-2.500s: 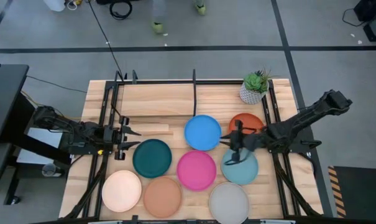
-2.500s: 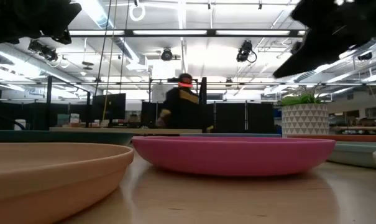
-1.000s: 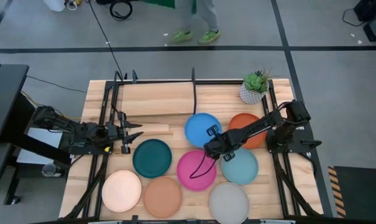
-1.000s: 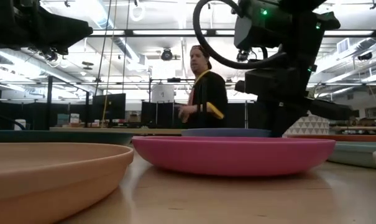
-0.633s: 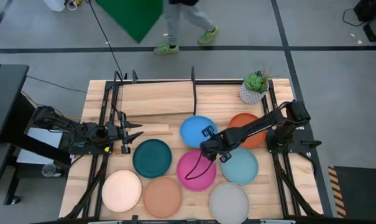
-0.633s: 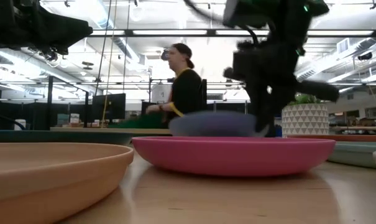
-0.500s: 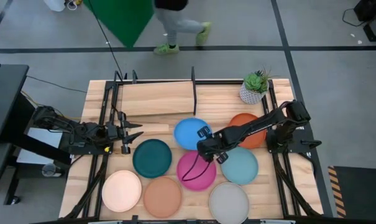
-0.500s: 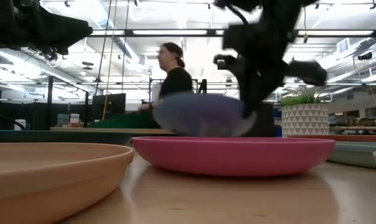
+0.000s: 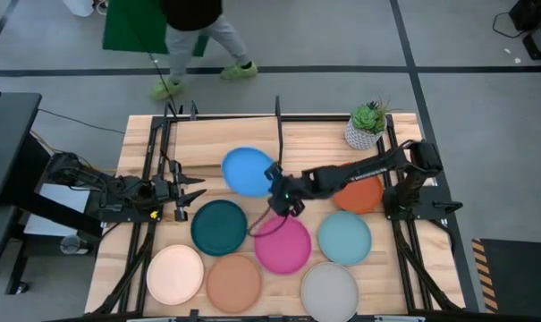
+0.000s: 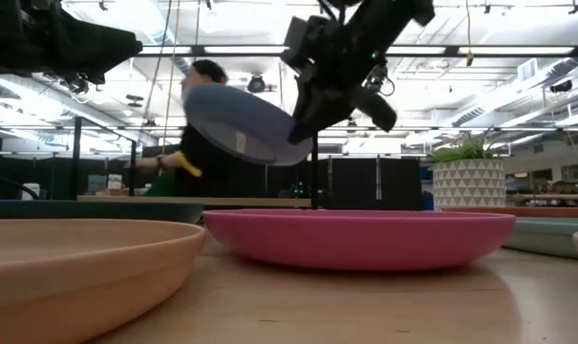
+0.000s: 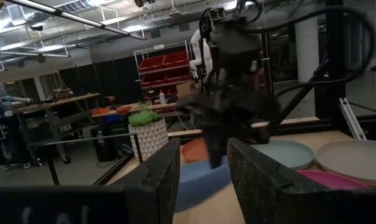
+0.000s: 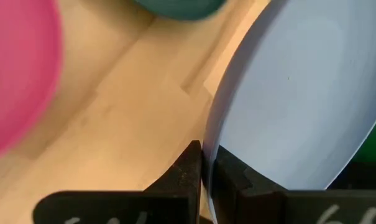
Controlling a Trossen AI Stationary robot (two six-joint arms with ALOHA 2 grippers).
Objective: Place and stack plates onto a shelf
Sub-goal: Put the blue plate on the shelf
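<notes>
My right gripper (image 9: 275,185) is shut on the blue plate (image 9: 246,171), held in the air above the table's middle, beside the shelf's (image 9: 218,143) central upright bar. In the low view the blue plate (image 10: 239,122) is tilted. On the tabletop lie the dark teal (image 9: 219,226), magenta (image 9: 283,244), light teal (image 9: 344,238), orange-red (image 9: 361,193), cream-peach (image 9: 174,274), tan (image 9: 234,283) and light grey (image 9: 329,292) plates, each on its base. My left gripper (image 9: 195,192) waits open at the table's left side. My right gripper pinches the blue plate's rim (image 12: 211,132) between its two fingers (image 12: 190,163), one on the upper face and one underneath. The fingers reach in slanting steeply down from the table's right. The plate is lifted clear and tilted, its free edge (image 10: 191,94) higher than the held edge.
A potted plant (image 9: 367,125) stands at the far right corner. Black frame tubes (image 9: 279,134) rise around the shelf board. A person (image 9: 188,27) walks on the floor beyond the table's far edge. The right arm (image 11: 232,87) shows in the left wrist view.
My right gripper closed on the blue plate's rim, then lifted it off the table and carried it up and toward the table's far left, beside the shelf. The plate went from flat to tilted. The person walked leftward behind the table.
</notes>
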